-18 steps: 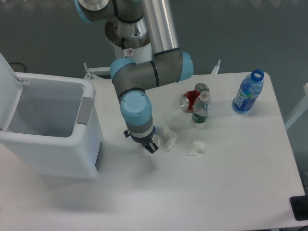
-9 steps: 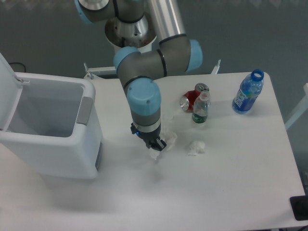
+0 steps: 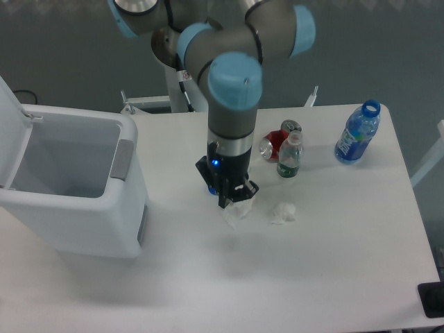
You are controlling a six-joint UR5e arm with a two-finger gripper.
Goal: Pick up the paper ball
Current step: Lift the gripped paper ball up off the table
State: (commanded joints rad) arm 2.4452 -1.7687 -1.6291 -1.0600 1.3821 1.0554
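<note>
One gripper [image 3: 234, 200], pointing down mid-surface [image 3: 326, 263], is clamped on the paper ball [image 3: 236, 211], which hangs from its fingers with the smaller wad [image 3: 283, 213] lying just right and the open white bin [image 3: 76, 187] left.

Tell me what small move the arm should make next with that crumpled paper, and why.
Probably a short lift straight up. The gripper appears shut on the paper ball, which hangs just under the fingers, well above the table. Rising first should clear the smaller wad and the bottle beside it.
</note>
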